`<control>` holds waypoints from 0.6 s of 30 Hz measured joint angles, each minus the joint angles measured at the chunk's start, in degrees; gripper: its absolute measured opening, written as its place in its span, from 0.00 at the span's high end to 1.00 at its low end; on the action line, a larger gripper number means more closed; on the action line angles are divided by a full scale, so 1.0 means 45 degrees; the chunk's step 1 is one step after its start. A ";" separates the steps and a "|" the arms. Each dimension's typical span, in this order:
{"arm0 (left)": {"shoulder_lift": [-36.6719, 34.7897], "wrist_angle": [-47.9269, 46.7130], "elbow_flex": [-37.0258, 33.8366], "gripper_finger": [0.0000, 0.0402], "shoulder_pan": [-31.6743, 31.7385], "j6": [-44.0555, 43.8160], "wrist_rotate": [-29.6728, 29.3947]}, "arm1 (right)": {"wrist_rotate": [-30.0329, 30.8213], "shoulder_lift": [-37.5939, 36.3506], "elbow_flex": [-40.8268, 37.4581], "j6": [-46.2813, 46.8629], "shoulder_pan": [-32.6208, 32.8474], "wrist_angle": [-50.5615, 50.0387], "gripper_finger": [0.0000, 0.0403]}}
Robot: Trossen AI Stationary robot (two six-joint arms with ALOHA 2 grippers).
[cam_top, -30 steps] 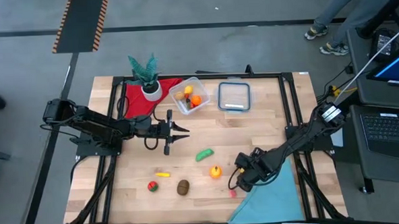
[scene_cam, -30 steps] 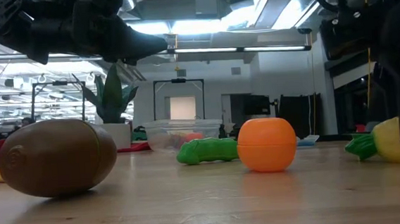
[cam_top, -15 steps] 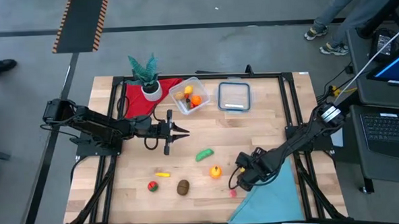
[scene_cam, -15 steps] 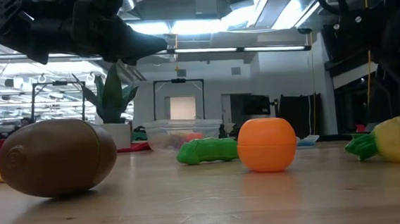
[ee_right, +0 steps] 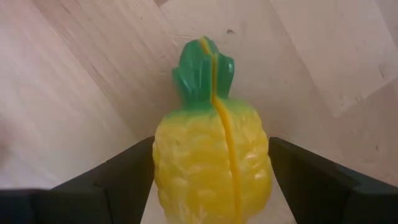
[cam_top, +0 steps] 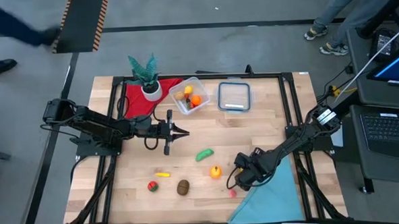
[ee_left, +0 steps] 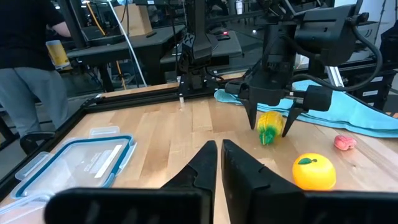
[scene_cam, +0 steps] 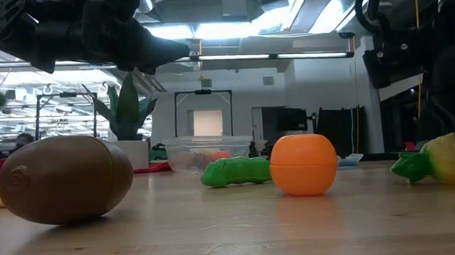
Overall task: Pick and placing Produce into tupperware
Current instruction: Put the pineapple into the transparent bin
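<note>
Clear tupperware (cam_top: 190,94) with orange produce (cam_top: 195,101); left hand (cam_top: 184,132) together, right hand (cam_top: 235,183) apart.

Left arm stretched level from the worktop's left edge toward centre, wrist straight. Left gripper (cam_top: 183,133) held above the surface, its two fingers pressed together to a point, nothing between them.

Right arm reaches in diagonally from the right edge, elbow high, wrist bent down. Right gripper (cam_top: 237,180) low at the surface near the front, fingers (ee_right: 115,177) spread wide apart.
</note>
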 joint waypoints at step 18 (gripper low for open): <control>0.0000 0.0000 0.0000 0.95 0.0000 0.0023 -0.0004 | -0.0140 0.0034 -0.0010 0.0083 0.0000 0.0010 0.53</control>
